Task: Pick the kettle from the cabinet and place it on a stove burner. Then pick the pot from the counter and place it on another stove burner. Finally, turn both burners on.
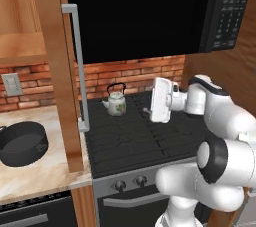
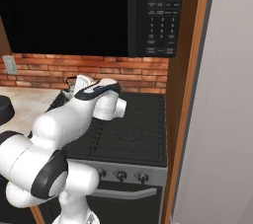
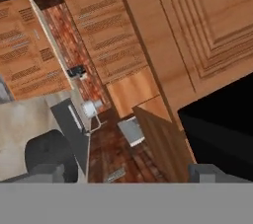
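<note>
Brick backsplash runs behind a black cooktop (image 1: 135,141), with a black microwave (image 1: 150,11) overhead and an open cabinet door (image 1: 62,71) hanging between the stove and the beige surface (image 1: 35,171) to its left. The kettle (image 1: 116,101) already stands on the rear left burner, upright, apart from the hand (image 1: 150,102), so the first placement looks finished and the pot step is in hand. The pot (image 1: 21,143) sits on the surface left of the door, well apart from the hand, which is empty with its jaws spread wide, judging by the two dark tips standing far apart at the bottom of the hand view. Next the arm must swing left, past the kettle and around the door's lower edge and steel handle (image 1: 80,66), then come down over the pot's rim. That door is the main obstruction: it hangs right between stove and pot. The pot's shape also shows low left in the hand view (image 3: 49,156). Front burners lie bare, giving open room for the pot later; the knobs (image 1: 130,183) sit along the steel front.
</note>
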